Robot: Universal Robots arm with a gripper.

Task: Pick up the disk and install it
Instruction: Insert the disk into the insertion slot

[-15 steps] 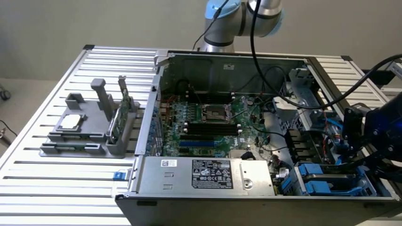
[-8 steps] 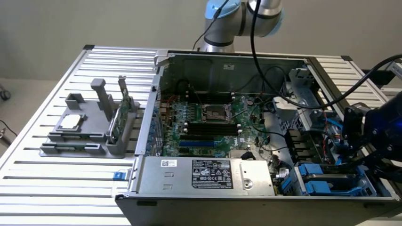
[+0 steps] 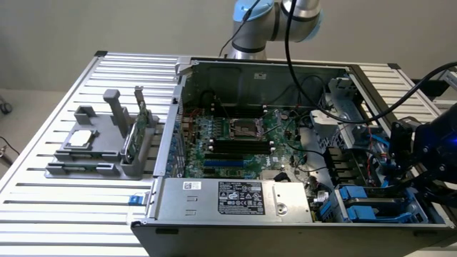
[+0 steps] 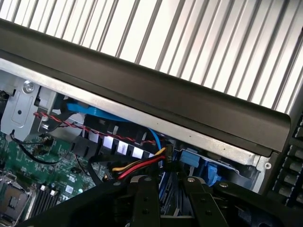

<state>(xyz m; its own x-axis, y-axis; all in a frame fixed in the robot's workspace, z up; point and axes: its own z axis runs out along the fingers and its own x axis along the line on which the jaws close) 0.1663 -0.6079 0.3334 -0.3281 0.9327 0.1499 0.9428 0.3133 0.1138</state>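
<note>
- Hand [image 4: 169, 181]: fingers part-way open over a thin blue-edged slab seen edge-on. I read that as the disk [image 4: 208, 171], not yet clamped. Any pad contact is hidden.
- The disk sits low in the drive bay corner of the case [image 3: 214, 235], at the exterior view's lower right, with its blue rails just inside the front wall.
- Risk: the yellow/red power cables [image 4: 139, 165] run right beside the fingers, so a push along the bay could pinch them or drag them under a rail.
- Risk: if the disk is slightly tilted, a rail catches the bay edge and it jams or twists in the grip. If held by one end, little resists that.
- Risk: the hand is close to the case's dark rim [image 4: 156, 92], and a sideways correction could knock it.
- The exterior view gives the layout — motherboard [image 3: 236, 139], bay, and grey fixture [image 3: 93, 147] well apart on the worktop [image 3: 64, 214]. The hand reads there as a dark mass over the bay.
- The wrist view adds the fingers, the cables and the gap to the rim — seating depth I can't judge from either.
</note>
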